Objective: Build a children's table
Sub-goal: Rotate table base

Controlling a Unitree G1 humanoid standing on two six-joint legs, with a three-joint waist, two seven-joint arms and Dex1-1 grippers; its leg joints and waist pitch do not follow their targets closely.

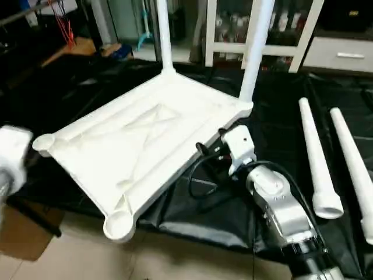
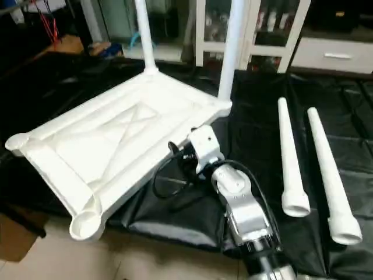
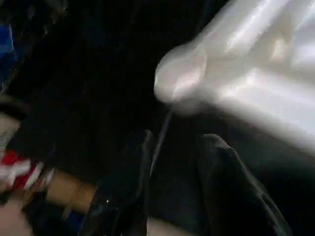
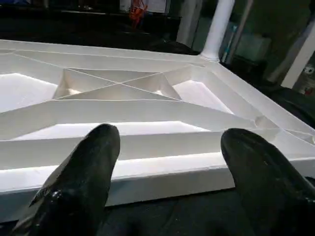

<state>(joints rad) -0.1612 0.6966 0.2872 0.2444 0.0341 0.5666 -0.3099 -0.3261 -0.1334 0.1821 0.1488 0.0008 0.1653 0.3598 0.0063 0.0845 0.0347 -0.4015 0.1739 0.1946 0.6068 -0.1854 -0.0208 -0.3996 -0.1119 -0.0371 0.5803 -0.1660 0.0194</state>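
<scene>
White plastic tabletop (image 1: 140, 146) lies upside down with two legs (image 1: 252, 52) fitted, right gripper (image 4: 167, 172) spread wide and empty at its edge, so next bring the left gripper to the tabletop's near-left corner.

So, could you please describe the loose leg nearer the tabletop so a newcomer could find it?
Start at the upturned white tabletop on the black sheet. To its right lie two loose tapered legs; the nearer leg is the one beside the tabletop, with the outer leg on its far side.
</scene>
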